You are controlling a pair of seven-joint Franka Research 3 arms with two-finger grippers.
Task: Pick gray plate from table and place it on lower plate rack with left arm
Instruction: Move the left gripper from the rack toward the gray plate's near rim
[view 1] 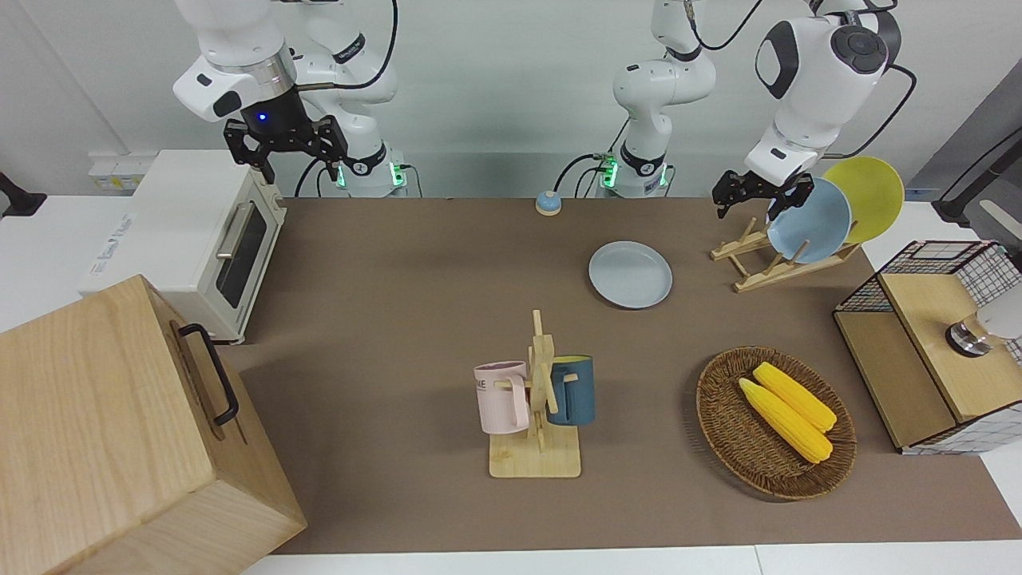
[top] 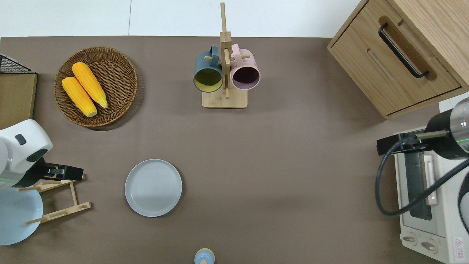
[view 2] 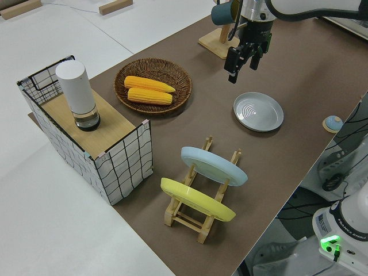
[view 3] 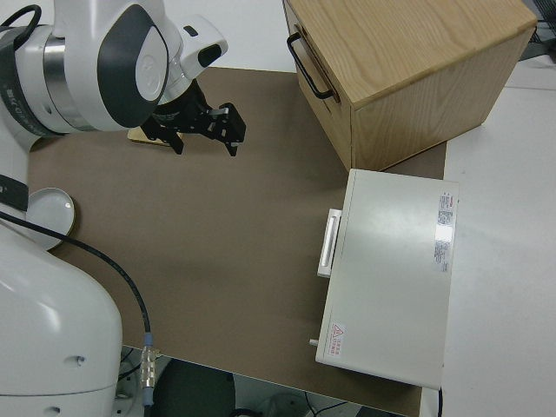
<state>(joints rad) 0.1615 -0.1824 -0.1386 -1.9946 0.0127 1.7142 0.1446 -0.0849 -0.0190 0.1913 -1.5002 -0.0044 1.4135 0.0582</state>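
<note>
The gray plate (top: 153,187) lies flat on the brown desk (top: 278,154), untouched, with the plate rack (top: 58,198) just beside it at about nine o'clock in the overhead view, toward the left arm's end. That rack already carries a light blue plate (view 1: 808,220) and a yellow plate (view 1: 866,196), both leaning in its slots. The left tool (view 1: 754,192) hangs in the air over the rack's open end, empty, its fingers apart — nothing is between them. The right arm is parked, its tool (view 1: 286,148) likewise spread open. The pick has not begun, so I judge the task to be at its very start. The main risk lies in the grasp: the plate is shallow and sits flush on the mat, so fingers coming straight down may push it sideways rather than catch the rim. A thin rim grip could also let the plate swing or slip on the lift. At the rack, a careless approach could knock the blue plate loose, since the free slots sit close to it.
</note>
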